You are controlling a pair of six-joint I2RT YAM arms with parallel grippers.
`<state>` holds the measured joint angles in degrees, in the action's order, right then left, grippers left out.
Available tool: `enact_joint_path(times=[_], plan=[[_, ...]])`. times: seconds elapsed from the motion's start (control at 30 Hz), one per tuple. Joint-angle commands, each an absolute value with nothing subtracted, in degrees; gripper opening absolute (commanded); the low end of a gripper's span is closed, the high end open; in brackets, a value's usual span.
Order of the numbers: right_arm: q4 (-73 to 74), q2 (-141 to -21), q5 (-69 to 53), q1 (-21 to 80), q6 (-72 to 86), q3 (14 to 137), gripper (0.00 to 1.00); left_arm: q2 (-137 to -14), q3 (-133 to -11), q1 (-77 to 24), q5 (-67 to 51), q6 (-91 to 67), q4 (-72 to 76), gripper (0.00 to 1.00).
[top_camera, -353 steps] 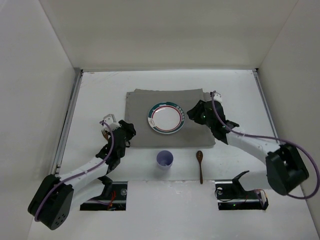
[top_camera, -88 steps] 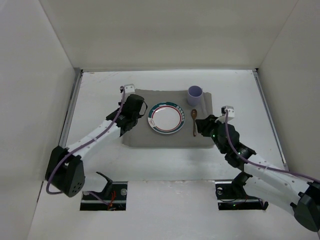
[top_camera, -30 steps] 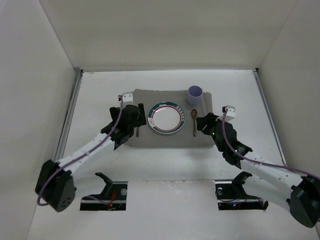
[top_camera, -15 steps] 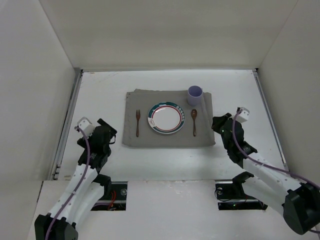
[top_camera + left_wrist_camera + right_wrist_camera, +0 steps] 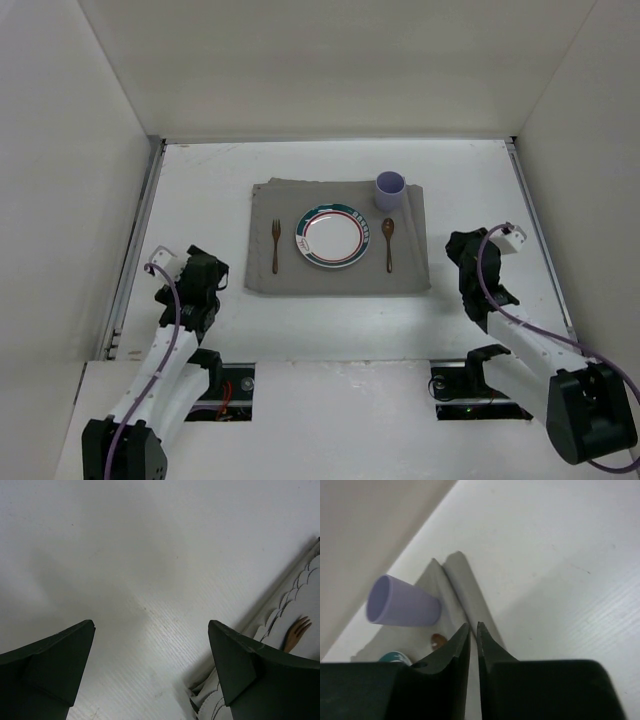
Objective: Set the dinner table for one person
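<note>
– Both arms have left the placemat (image 5: 335,280) since a second ago. Then my left gripper (image 5: 151,625) was over the fork (image 5: 274,246) and my right gripper (image 5: 473,628) was near the spoon (image 5: 388,244). Now the left one is back near its base, and the right one is off to the right of the mat. Nothing on the mat has changed its place in the last half second.
– How do the fingers stand?
– On the left wrist view they are spread wide and hold nothing; only bare white surface shows between them. On the right wrist view the two fingers are pressed together, with nothing between them.
– And the dinner table (image 5: 200,190)?
– It is the big white surface under everything, and it reaches the walls on both sides. The grey placemat lies flat on it, toward the far part. On the mat the plate (image 5: 331,237) is in the centre, the fork just beside it on the left, the spoon just beside it on the right. The purple cup (image 5: 390,187) stands upright at the far right corner.
– So what is left?
– By my judgement, almost nothing. One setting looks complete. No knife is in view, and I cannot say if one was wanted. I think only bringing both arms home remains
</note>
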<state>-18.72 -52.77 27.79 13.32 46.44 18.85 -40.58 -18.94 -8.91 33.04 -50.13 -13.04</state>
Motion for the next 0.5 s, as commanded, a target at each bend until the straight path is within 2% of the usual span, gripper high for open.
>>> enact_joint_path(times=[0.0,0.17,0.47], plan=[[-26.4,-54.1,28.9,13.0,46.9,17.8,0.23,-39.5,-18.0,-8.3,31.7,-50.4,-11.2,1.00],[-28.8,-56.0,27.8,13.1,46.5,17.7,0.43,-46.0,-21.4,-7.8,30.4,-50.3,-13.6,1.00],[-28.9,-57.1,26.8,13.2,45.4,18.7,0.48,-54.0,-27.2,-13.1,30.8,-48.5,-14.9,1.00]])
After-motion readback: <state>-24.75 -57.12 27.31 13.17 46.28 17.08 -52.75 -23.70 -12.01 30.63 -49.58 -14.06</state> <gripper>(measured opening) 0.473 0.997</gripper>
